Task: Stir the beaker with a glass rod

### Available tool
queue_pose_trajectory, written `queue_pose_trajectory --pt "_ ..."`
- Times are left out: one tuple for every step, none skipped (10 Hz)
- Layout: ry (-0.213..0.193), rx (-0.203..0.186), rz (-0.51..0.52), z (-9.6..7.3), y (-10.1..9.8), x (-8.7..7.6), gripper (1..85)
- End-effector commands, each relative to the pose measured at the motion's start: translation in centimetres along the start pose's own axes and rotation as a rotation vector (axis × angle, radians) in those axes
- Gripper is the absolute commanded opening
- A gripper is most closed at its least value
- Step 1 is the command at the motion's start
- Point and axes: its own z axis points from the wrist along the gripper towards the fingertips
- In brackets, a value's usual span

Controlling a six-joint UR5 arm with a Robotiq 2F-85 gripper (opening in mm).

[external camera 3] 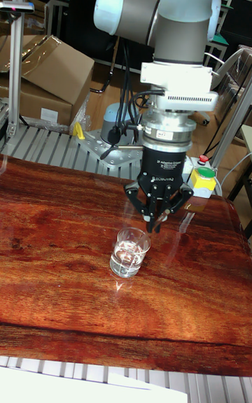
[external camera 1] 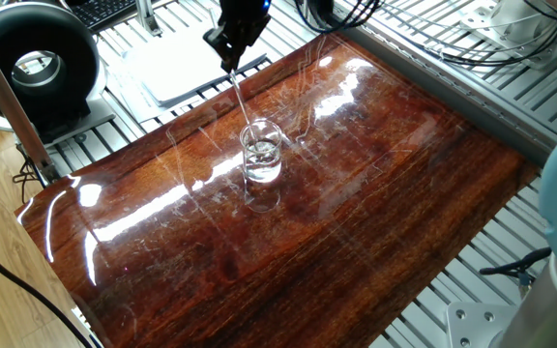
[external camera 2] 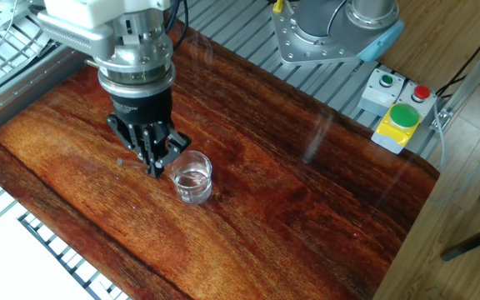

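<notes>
One fixed view: my jaws [external camera 1: 230, 60] are clamped on the top of the rod [external camera 1: 241, 97], which slants down and slightly right into the beaker [external camera 1: 261, 153] near the middle of the tabletop [external camera 1: 375, 193]. The rod's long axis is steeply tilted, not quite vertical, with its lower end inside the glass. Risk: a sideways sweep wider than the rim would lever the thin rod against the wall and tip the beaker or snap the glass.

The other fixed view: my jaws [external camera 2: 155, 167] hang just beside the beaker [external camera 2: 192, 177], up and to its left. The rod is too faint to trace here. Risk: a large drop could bring my fingertips onto the rim.

Tall fixed view: my jaws [external camera 3: 155, 224] sit above the beaker [external camera 3: 129, 252], offset to its right. The rod is not clearly resolved. The beaker stands upright and unrestrained, so I judge that a slip in my grip could let the rod fall and spill the liquid.
</notes>
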Motion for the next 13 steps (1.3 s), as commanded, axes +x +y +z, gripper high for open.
queue_pose_trajectory --pt "-0.017 0.019 -0.053 -0.2 -1.0 -0.1 1.0" --pt "-0.024 0.030 -0.065 -0.2 -1.2 -0.4 1.0" --pt "-0.029 0.033 -0.065 -0.2 -1.2 -0.8 1.0" --pt "-0.035 0.029 -0.054 -0.2 -0.9 -1.2 1.0" --pt "-0.038 0.014 -0.028 -0.2 -0.2 -1.6 1.0" --pt "-0.046 -0.014 0.014 -0.3 0.8 -2.1 1.0" --pt "-0.048 -0.025 0.032 -0.5 1.2 -2.3 1.0" --pt "-0.047 -0.027 0.030 -0.8 1.3 -2.0 1.0" --pt "-0.046 -0.031 0.029 -1.1 1.4 -1.6 1.0" --pt "-0.046 -0.042 0.032 -1.4 1.6 -1.3 1.0" --pt "-0.048 -0.046 0.028 -1.7 1.6 -1.0 1.0" --pt "-0.054 -0.051 0.024 -1.9 1.7 -0.9 1.0" --pt "-0.056 -0.045 0.010 -1.9 1.4 -0.8 1.0"
